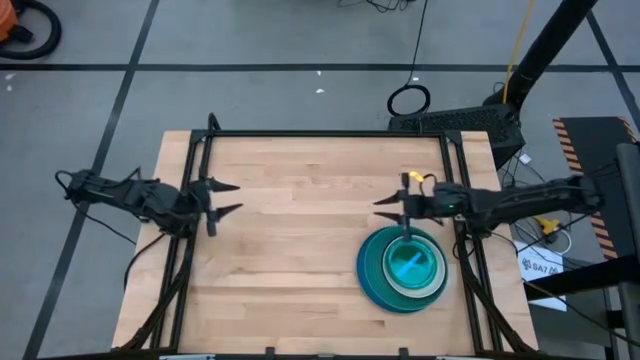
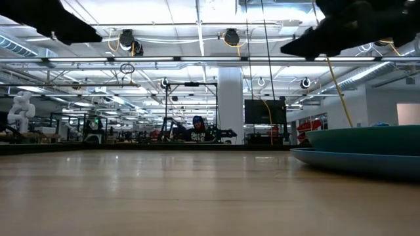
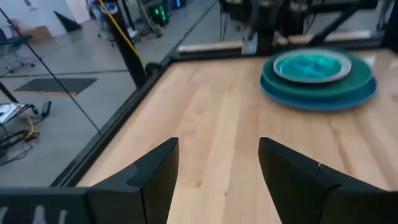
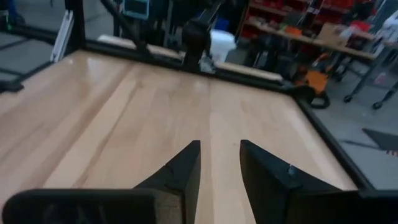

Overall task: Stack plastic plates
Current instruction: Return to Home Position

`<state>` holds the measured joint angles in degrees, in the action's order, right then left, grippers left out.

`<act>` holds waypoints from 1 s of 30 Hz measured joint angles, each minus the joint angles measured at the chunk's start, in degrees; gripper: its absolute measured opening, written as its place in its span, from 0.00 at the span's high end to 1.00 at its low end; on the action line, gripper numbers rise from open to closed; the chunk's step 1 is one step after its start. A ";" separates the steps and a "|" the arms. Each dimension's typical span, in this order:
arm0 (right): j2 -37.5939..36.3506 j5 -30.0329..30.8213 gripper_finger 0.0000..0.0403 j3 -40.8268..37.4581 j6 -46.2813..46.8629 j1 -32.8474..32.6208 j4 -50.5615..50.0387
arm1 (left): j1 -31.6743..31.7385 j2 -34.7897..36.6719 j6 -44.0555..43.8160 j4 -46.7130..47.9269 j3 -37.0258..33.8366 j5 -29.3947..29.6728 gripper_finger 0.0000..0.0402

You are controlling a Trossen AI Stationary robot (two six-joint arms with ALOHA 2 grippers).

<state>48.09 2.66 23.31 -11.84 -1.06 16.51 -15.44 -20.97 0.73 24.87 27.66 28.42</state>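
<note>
Surface: light wood table (image 1: 300, 250) in a black frame (image 1: 330, 134). Around it is grey floor (image 1: 250, 40) with dark tape lines, and a black cable loop (image 1: 408, 100) lies on the floor past the far edge. The low view looks level across the boards into a big workshop hall with ceiling lights (image 2: 177, 13), racks and a person (image 2: 197, 130) seated far back.

Plates: one stack of plates (image 1: 403, 268) on the table's right half, toward the front edge. The large blue plate (image 3: 314, 102) is at the bottom with the teal plate (image 3: 360, 73) on it. Smaller ones sit above, with a cyan plate (image 3: 311, 63) on top and a pale rim showing under it. The plates in between can't be told apart.

View diffs: the high view shows both arms and the stack together. The low view catches just the blue and teal rims at its right edge, and the arms are dark shapes along its top. The left wrist view sees the whole stack across the table. The right wrist view sees bare wood, frame and the workshop beyond.

Grippers: left gripper (image 1: 228, 198) sits over the table's left edge, fingers spread wide, holding nothing and touching nothing. Right gripper (image 1: 385, 208) hangs just past the stack's far rim, raised off the table, fingers parted by a narrower gap and also empty.
</note>
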 joint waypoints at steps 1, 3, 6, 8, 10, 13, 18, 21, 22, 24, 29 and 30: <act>-2.12 0.00 0.74 -1.06 0.00 0.27 0.03 | 0.00 1.42 -0.19 0.41 0.02 0.00 0.43; -6.33 0.00 0.74 -3.36 0.13 0.66 -0.08 | 0.00 3.90 -0.17 1.04 0.02 -0.04 0.43; -12.78 0.00 0.74 -6.52 0.75 1.29 -0.04 | 0.00 7.17 -0.42 0.13 -0.56 -0.91 0.43; -17.00 0.02 0.74 -8.52 1.60 1.68 -0.49 | 0.00 9.27 -0.80 -2.42 -2.73 -1.77 0.43; -20.96 0.02 0.74 -10.15 2.57 1.96 -1.56 | 0.00 11.21 -1.26 -5.33 -5.88 -3.26 0.43; -26.90 0.19 0.74 -12.10 3.79 2.34 -4.32 | 0.00 13.56 -1.40 -10.43 -11.25 -4.02 0.43; -35.06 0.37 0.74 -12.43 5.64 3.02 -11.61 | 0.00 16.07 -1.46 -19.13 -19.45 -4.86 0.43; -38.71 0.60 0.74 -12.43 5.75 3.32 -15.30 | 0.03 16.84 -2.49 -20.24 -22.35 -5.69 0.43; -39.77 0.62 0.74 -12.43 5.63 3.48 -16.64 | 0.04 17.01 -3.03 -20.38 -22.83 -5.73 0.43; -41.83 0.70 0.74 -12.43 5.53 3.91 -19.65 | 0.04 17.05 -3.91 -20.68 -23.71 -5.72 0.43; -46.39 0.36 0.74 -13.61 5.79 4.38 -22.95 | 0.04 16.91 -3.75 -25.48 -25.87 -7.16 0.43; -47.42 0.33 0.74 -14.35 5.79 4.40 -22.67 | 0.04 16.91 -3.38 -26.61 -26.29 -7.98 0.43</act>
<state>0.67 2.99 8.95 -6.04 3.33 -6.16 -15.40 -4.05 -2.65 -1.74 1.37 20.45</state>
